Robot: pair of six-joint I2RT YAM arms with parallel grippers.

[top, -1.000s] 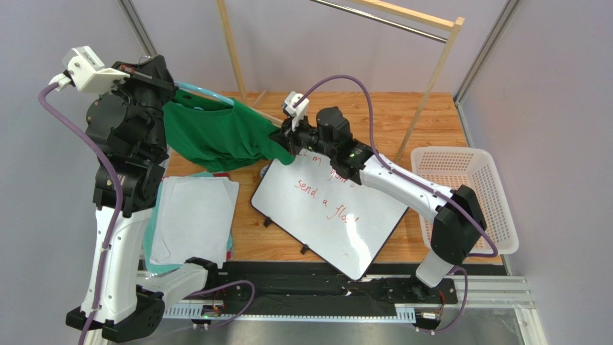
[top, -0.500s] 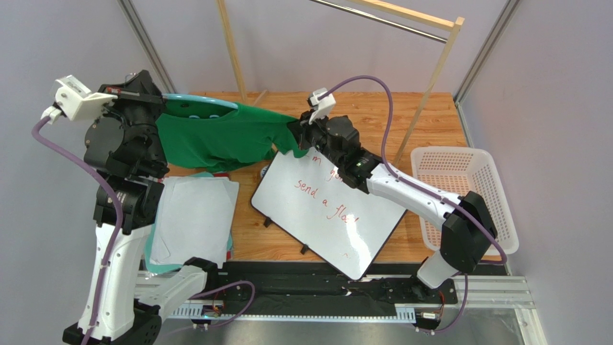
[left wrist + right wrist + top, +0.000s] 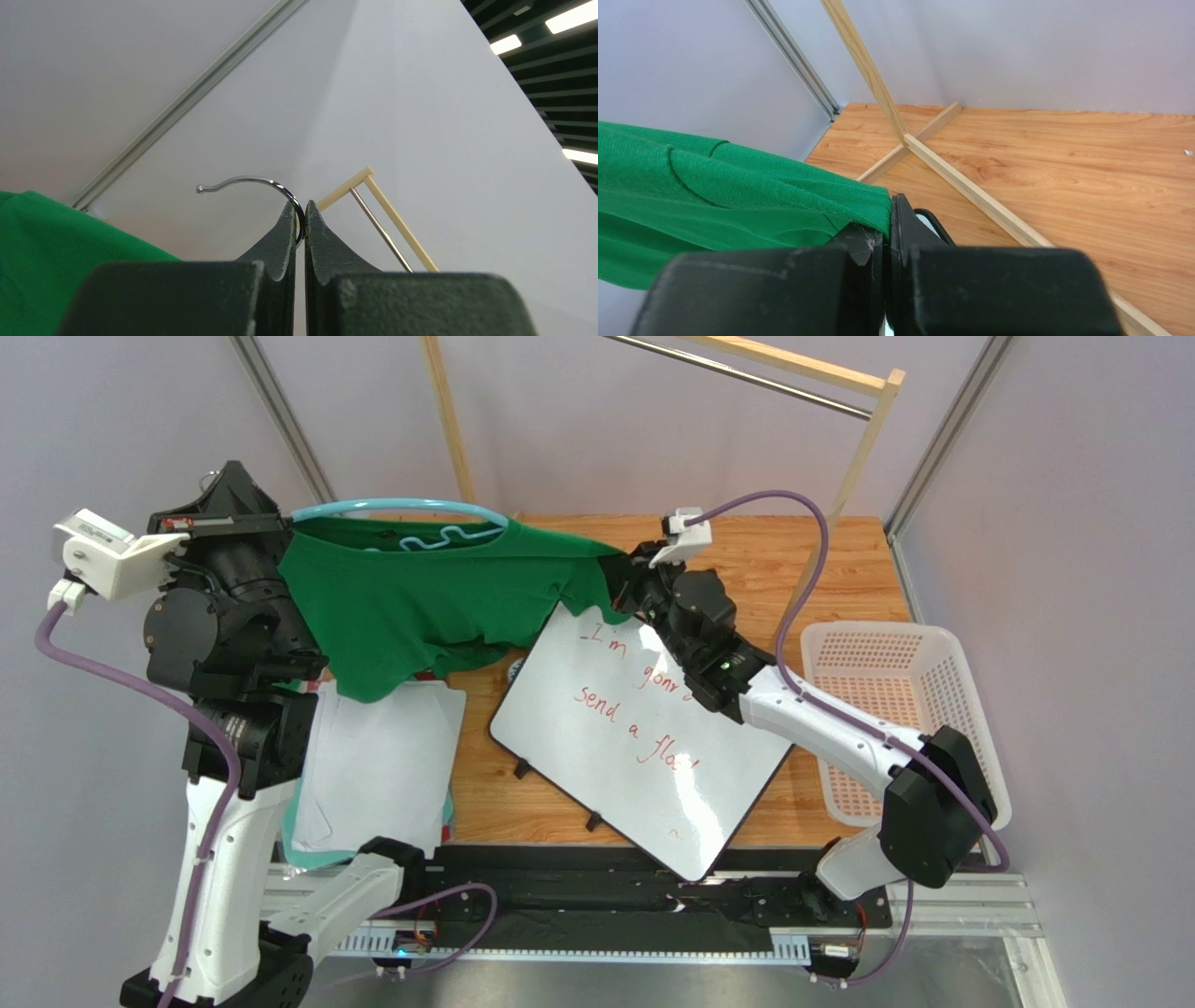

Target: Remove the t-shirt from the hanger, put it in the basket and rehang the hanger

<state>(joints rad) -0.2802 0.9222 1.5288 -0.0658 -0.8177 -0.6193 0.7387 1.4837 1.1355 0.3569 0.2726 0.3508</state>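
The plain dark green fabric t-shirt [image 3: 421,609] is held in the air over the far left part of the wooden worktop [image 3: 828,567], stretched between the two arms. The thin light-blue curved hanger [image 3: 400,510] is seen at its upper edge, with its long axis running left to right, roughly along the far edge. The hanger's grey metal hook [image 3: 256,183] is pinched by the left gripper [image 3: 297,217], whose jaws are clenched on it. An edge of the cloth is clamped in the right gripper [image 3: 887,213], above the far corner of the white writing board [image 3: 638,742]. The garment thus lies leftward of the right jaws. It is judged that the cloth must be drawn rightward, along the hanger's length and away from the held hook, and the right arm is the one placed for that pull. How much fabric is caught on the blue bar cannot be told.
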